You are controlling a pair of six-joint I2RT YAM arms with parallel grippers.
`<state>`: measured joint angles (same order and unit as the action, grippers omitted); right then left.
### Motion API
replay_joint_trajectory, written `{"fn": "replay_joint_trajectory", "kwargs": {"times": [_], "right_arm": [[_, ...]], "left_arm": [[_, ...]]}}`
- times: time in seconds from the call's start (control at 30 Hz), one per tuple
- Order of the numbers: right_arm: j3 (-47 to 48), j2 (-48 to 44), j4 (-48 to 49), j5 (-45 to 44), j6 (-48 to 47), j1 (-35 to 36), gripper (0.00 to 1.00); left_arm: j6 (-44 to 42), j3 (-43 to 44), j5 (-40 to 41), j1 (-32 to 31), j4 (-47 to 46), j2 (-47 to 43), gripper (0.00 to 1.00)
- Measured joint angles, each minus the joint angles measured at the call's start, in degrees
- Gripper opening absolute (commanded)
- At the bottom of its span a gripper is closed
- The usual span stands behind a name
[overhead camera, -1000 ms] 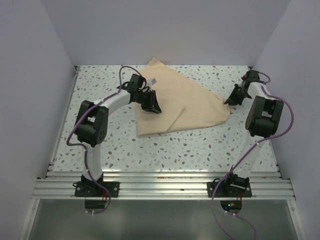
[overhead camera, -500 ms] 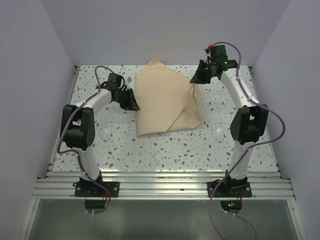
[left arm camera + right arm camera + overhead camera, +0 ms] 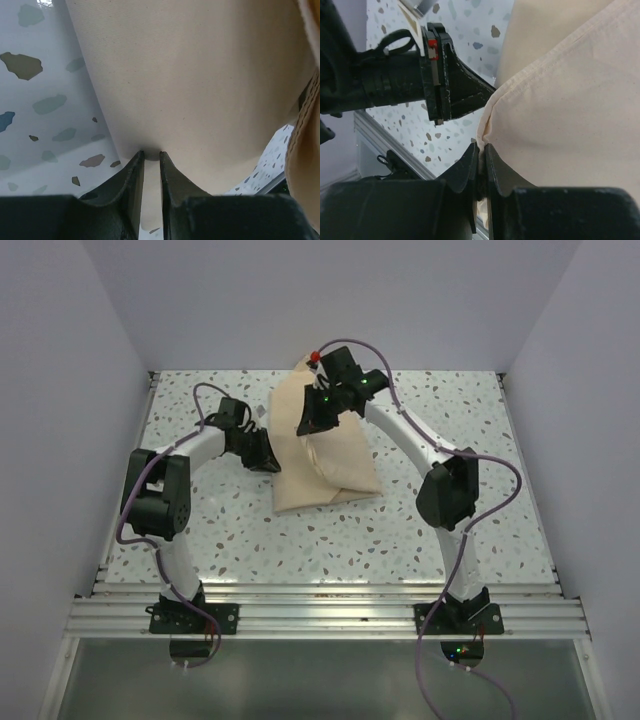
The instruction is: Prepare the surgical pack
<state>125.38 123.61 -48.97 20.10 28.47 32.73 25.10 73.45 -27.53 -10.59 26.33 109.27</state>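
Pale lilac walls on three sides and a speckled worktop below. The tan surgical pack lies mid-fold, left of the middle and nearer the far edge than the near one.

The right gripper has reached across from its own side and hangs above the sheet's far-left part. Its jaws are pinched tight on a hemmed corner, which the right wrist view shows clearly. The left gripper sits at the sheet's left edge. Its fingers are nearly closed with only a slit between them, and tan cloth lies just beyond their tips, so we call it no grip on the edge.

What could go wrong? The two grippers are close, with the left one looming just beside the right one's fingertips, so a careless sweep could knock them together. The unheld left edge could also slip if the right pulls hard, dragging the whole sheet so the fold lands crooked.

We can't see what lies under the doubled cloth. A pale object is cut off at the top of the right wrist view, and we can't tell what it is.
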Motion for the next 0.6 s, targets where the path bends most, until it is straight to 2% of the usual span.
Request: {"fn": "replay_joint_trajectory", "kwargs": {"times": [0.37, 0.6], "right_arm": [[0.44, 3.96, 0.28, 0.57, 1.88, 1.73, 0.0], [0.44, 4.63, 3.76, 0.44, 7.08, 1.73, 0.0]], "left_arm": [[1.51, -2.01, -0.24, 0.0, -1.88, 0.0, 0.22], [2.38, -3.43, 0.66, 0.0, -2.12, -0.11, 0.22]]}}
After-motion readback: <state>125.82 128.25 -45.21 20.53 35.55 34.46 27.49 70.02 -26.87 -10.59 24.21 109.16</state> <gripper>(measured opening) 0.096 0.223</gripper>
